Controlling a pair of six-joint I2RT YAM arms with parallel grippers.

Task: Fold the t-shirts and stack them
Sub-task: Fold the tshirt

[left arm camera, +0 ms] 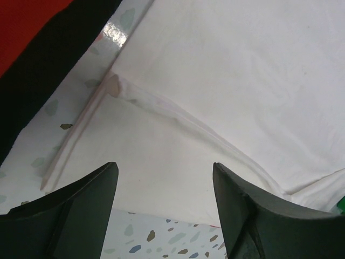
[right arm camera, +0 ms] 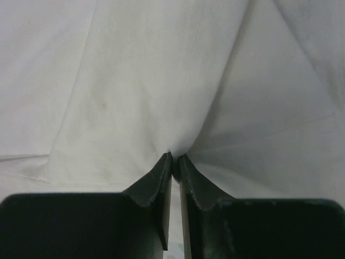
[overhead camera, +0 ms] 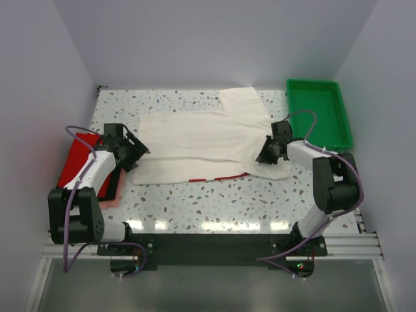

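Note:
A cream-white t-shirt [overhead camera: 208, 140] with red trim along its near hem [overhead camera: 224, 176] lies spread across the middle of the table. My right gripper [overhead camera: 265, 155] is at its right side, and in the right wrist view its jaws [right arm camera: 175, 157] are pinched shut on a raised fold of the cream cloth [right arm camera: 135, 81]. My left gripper [overhead camera: 140, 156] hovers open over the shirt's left near corner, with cloth [left arm camera: 242, 81] and bare table showing between its fingers [left arm camera: 81, 210]. A bright red t-shirt [overhead camera: 75, 159] lies on darker ones at the far left.
A green plastic tray [overhead camera: 318, 114] stands at the back right. In the left wrist view the red shirt [left arm camera: 27, 21] and a dark one [left arm camera: 54, 65] fill the upper left corner. A pinkish cloth edge [overhead camera: 110, 201] shows under that stack. Walls close in three sides.

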